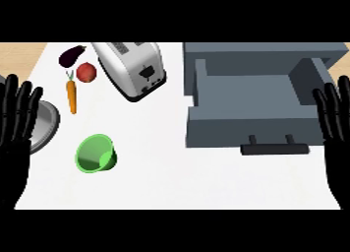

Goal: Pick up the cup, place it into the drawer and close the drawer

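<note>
You see only part of the round grey metal lid (45,125) at the white counter's left edge, because the open black left hand (12,123) covers its left side. The black right hand (341,128) hides the grey open drawer's (250,106) right front corner and is itself cut off by the view's right border.

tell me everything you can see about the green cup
The small green plastic-looking cup stands upright on the white counter, its open mouth turned up and towards the camera so the lighter green inside shows. It has a round rim and no visible handle. Nothing touches it but the counter; it sits below the orange carrot, left of the open grey drawer.
</note>
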Tool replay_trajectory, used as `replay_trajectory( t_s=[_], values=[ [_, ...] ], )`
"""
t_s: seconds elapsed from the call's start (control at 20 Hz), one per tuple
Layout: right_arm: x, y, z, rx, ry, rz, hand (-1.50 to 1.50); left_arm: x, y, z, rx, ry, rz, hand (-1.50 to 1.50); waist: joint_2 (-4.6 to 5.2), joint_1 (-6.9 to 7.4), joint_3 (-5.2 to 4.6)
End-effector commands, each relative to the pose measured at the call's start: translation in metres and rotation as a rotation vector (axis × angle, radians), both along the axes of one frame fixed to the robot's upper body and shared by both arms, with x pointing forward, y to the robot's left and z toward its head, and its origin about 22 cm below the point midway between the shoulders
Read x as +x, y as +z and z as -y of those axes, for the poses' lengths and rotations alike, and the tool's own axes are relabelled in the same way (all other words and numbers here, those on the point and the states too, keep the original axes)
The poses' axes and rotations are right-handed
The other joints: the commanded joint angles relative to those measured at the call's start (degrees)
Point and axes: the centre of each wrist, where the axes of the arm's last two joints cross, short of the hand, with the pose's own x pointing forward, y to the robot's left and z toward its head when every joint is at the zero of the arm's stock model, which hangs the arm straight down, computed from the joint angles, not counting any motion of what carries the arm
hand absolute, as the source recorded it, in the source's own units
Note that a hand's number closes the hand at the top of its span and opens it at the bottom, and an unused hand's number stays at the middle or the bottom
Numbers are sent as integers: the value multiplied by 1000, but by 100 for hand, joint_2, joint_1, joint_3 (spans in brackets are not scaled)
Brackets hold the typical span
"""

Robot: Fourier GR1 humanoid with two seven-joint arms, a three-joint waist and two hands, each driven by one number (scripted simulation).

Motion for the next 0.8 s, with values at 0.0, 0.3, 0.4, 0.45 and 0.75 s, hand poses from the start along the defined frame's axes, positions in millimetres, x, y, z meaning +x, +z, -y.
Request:
replay_trajectory(
  t_s=[0.0, 0.3, 0.4, 0.45, 0.75],
  values=[
    [-8, 0, -11, -14, -13, 22, -150, -7, -1, 10, -11, -21, 2, -150, 91, 101, 44],
    [-8, -9, 0, -107, 112, -100, -150, -17, -25, 5, -268, -36, -219, -150, 101, 184, 34],
    [4, -14, 5, -115, 124, -120, -150, -25, -27, -8, -270, -37, -246, -150, 100, 205, 42],
    [8, 2, 4, -108, 123, -107, -150, -1, -44, -4, -295, -23, -254, -150, 114, 109, 38],
    [20, -7, 3, -99, 152, -135, -150, 0, -69, -19, -272, -15, -293, -150, 98, 106, 44]
  ],
)
